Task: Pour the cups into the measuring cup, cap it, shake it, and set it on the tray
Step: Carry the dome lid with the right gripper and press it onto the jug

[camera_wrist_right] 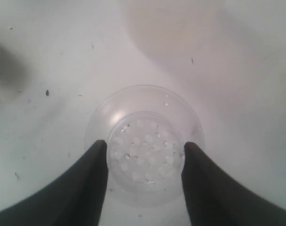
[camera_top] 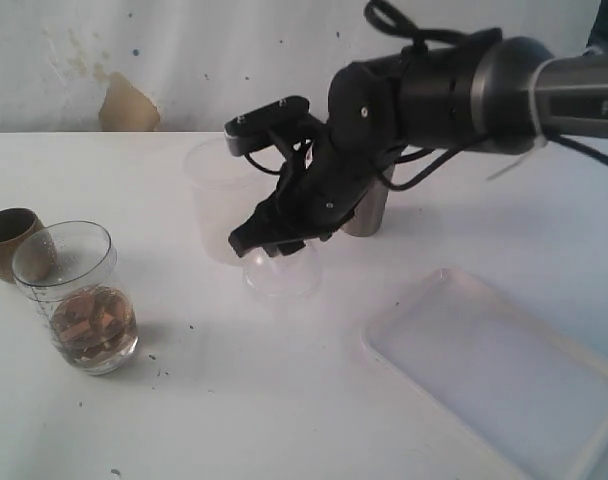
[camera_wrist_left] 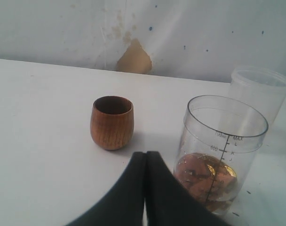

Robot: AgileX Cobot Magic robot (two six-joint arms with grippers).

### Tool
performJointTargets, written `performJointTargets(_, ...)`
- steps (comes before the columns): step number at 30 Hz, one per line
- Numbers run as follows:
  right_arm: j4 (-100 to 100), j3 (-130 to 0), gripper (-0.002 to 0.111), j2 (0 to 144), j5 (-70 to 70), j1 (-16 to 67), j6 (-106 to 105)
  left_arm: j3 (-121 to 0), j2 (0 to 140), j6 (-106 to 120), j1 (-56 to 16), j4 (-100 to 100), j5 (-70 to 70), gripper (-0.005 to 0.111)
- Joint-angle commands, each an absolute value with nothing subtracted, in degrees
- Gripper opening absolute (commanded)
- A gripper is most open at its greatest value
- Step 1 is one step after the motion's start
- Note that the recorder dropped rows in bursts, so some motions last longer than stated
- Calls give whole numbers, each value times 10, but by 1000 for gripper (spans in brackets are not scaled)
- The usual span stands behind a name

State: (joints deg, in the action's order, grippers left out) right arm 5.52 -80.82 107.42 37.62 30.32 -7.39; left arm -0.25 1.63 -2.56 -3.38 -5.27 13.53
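The right gripper [camera_wrist_right: 145, 147] reaches down over a clear dome lid [camera_wrist_right: 145, 162] that it holds above the white table [camera_top: 284, 410]. Its two black fingers stand about halfway apart and press against opposite sides of the lid's raised, perforated centre, grasping it. The left gripper [camera_wrist_left: 145, 155] is clenched, its fingers flat together with nothing between them, and it hangs low over the table near the measuring cup [camera_top: 76, 300]. That cup stands upright at the left of the table, well apart from the lid. It is clear, with printed scale marks, and brown pieces sit in a shallow layer of liquid at its bottom. Just behind it to the left, the brown wooden cup [camera_top: 9, 240] stands upright, close to the left border of the exterior view; its inside looks dark. A frosted white cup [camera_top: 216, 195] stands just behind the lid. The steel tumbler [camera_top: 369, 210] is beside it, mostly hidden by the right arm. The white tray [camera_top: 504, 380] lies at the lower right, running out of view at that corner. Bare tabletop spreads in front of the lid, between the measuring cup and the tray.
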Motion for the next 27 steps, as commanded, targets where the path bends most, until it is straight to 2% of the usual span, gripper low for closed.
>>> performJointTargets(1,56,-843,0,1031,455,323,-103,0,14,-25,-36,-49,135,0)
performJointTargets(8,56,-929,0,1022,563,378,-114,0,14,-25,-36,-49,135,0)
performJointTargets(16,73,-1031,0,1033,601,426,-116,0,14,-25,-36,-49,135,0)
performJointTargets(27,66,-1211,0,1153,624,481,-117,0,14,-25,-36,-49,135,0)
